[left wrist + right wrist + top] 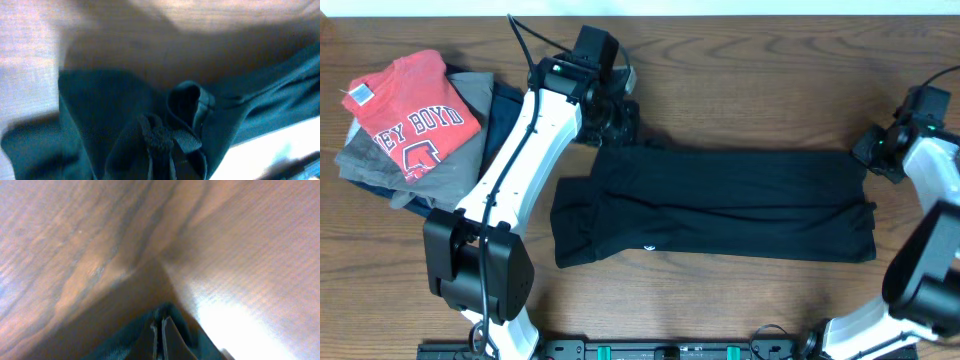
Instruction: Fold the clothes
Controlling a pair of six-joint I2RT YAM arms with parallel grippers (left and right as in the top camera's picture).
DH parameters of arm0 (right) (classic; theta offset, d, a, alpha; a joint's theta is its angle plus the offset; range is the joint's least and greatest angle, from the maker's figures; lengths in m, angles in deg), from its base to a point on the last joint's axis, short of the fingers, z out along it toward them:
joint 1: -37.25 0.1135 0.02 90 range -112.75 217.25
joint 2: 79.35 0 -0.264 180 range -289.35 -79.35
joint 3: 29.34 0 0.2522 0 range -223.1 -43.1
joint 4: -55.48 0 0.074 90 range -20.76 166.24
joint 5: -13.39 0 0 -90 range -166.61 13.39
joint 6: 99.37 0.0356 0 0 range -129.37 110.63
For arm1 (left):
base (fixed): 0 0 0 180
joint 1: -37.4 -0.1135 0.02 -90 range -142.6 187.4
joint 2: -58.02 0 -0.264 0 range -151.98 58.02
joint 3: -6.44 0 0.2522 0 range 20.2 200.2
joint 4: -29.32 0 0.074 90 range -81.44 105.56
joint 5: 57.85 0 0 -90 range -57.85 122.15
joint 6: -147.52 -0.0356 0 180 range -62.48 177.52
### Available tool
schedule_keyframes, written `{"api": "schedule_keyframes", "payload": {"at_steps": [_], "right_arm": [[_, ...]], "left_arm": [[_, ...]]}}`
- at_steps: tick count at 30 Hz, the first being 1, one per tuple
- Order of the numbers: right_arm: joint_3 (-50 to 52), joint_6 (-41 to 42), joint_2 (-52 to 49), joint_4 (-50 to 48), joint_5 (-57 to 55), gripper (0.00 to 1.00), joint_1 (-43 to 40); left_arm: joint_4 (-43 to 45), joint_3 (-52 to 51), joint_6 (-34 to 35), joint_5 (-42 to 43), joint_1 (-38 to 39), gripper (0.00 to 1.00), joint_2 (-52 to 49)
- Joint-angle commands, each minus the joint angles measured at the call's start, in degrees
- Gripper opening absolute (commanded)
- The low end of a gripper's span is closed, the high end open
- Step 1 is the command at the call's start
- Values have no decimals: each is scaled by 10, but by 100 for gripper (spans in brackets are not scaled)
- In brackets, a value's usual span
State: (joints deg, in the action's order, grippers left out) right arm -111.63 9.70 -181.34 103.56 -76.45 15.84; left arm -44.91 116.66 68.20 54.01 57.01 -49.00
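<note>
Now, left end effector (162,141) and right end effector (160,330) each clenched on black T-shirt (720,205).

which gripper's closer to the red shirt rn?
Left. The left gripper is at the black T-shirt corner nearest the red T-shirt; the right gripper is at its far end.

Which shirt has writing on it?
The red T-shirt at the far left, with white lettering across it; the black T-shirt spread mid-table is plain.
</note>
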Motion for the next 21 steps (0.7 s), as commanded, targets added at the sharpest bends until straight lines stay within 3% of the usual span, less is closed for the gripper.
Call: {"api": "schedule_keyframes", "payload": {"at_steps": [1, 8, 11, 21], "right_arm": [[-2, -4, 44, 45, -23, 1, 5], [-2, -7, 84, 191, -115, 1, 4], [-2, 30, 85, 238, -158, 1, 4], [-2, 43, 85, 277, -165, 1, 4]], "left_arm": [[-38, -1, 5, 2, -1, 6, 2], [-147, -11, 3, 8, 0, 6, 2], [-179, -11, -10, 48, 2, 6, 2], [-235, -17, -11, 77, 30, 6, 2]]}}
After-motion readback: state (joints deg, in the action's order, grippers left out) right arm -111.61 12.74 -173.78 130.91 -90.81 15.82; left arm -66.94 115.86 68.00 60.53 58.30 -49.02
